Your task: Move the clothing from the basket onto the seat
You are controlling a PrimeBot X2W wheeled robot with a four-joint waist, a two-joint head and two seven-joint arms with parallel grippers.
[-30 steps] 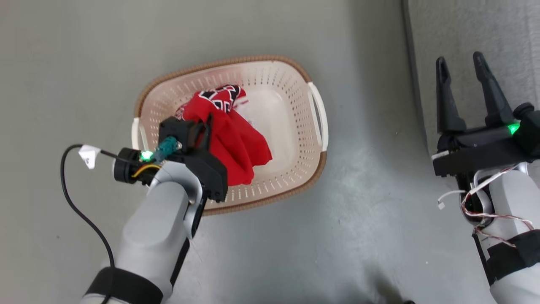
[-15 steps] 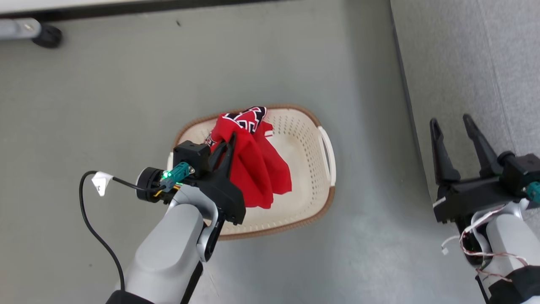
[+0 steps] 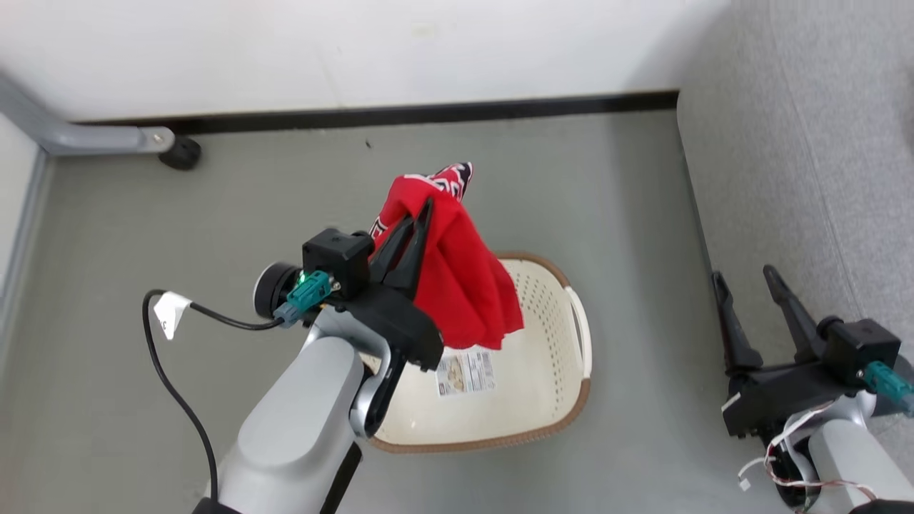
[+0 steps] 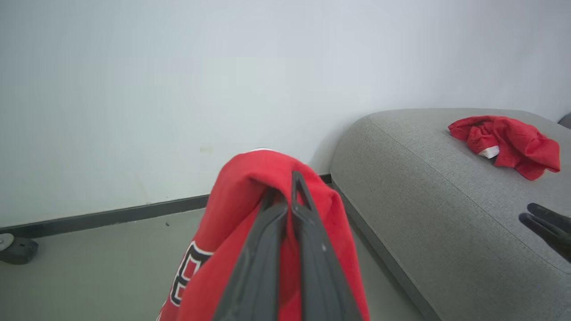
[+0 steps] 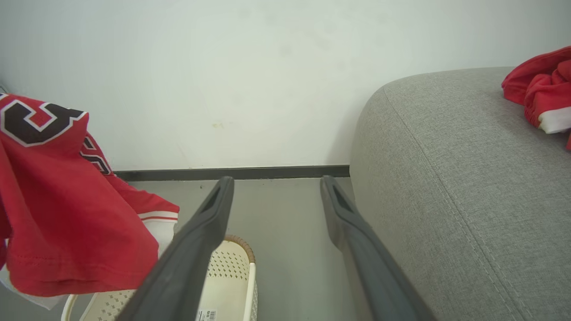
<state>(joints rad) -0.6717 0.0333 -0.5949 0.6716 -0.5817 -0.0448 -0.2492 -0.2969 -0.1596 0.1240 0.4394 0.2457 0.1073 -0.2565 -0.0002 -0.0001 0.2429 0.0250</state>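
My left gripper (image 3: 423, 208) is shut on a red garment (image 3: 464, 285) with black-and-white markings, held up in the air above the basket (image 3: 550, 400). The cloth drapes over both fingers (image 4: 285, 232) and hangs down, also seen as the red garment (image 5: 67, 223) at the left of the right wrist view. The cream basket stands on the floor, its paper label (image 3: 465, 373) bare on the bottom. A second red garment (image 4: 506, 142) lies on the grey seat (image 4: 437, 196). My right gripper (image 3: 742, 280) stands open beside the seat's edge, with nothing between its fingers.
A white wall with a dark skirting strip (image 3: 428, 114) runs along the back. A grey frame leg with a black caster (image 3: 178, 151) stands at the far left. A black cable with a white tag (image 3: 168, 314) hangs from my left wrist over grey floor.
My left gripper has lifted the red garment out of the basket and higher. The head camera has tilted up, so wall and skirting now show. The right gripper stays open.
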